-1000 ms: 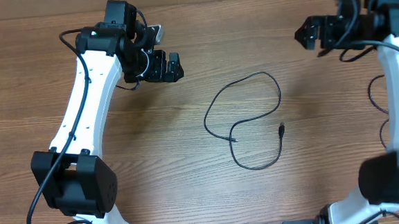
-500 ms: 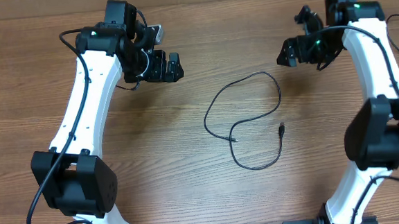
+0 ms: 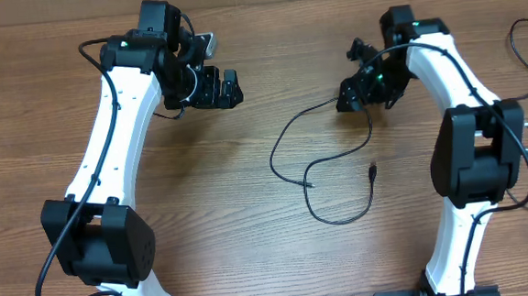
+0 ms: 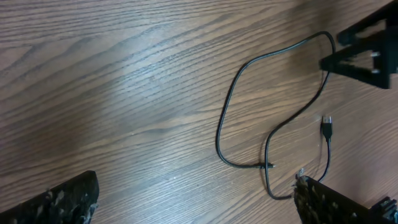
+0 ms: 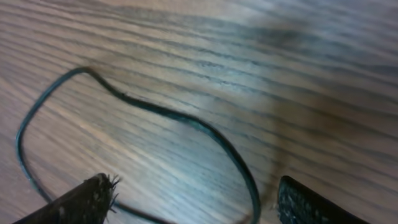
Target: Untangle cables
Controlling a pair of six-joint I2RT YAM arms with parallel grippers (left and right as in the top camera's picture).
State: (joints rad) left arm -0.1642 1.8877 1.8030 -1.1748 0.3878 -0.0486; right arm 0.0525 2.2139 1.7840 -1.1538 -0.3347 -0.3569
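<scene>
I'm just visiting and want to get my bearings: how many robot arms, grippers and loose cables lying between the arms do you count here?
Robot arms: 2, the left arm and the right arm
Grippers: 2, the left gripper and the right gripper
Loose thin black cable between them: 1
Total: 5

White shells clad the left arm (image 3: 108,144) and right arm (image 3: 454,70); joints (image 3: 105,248), wires (image 3: 82,51), left gripper (image 3: 221,88) and right gripper (image 3: 362,101) were black.

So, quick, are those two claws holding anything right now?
Left gripper: open, holding nothing.
Right gripper: open, holding nothing, poised over the cable.
</scene>
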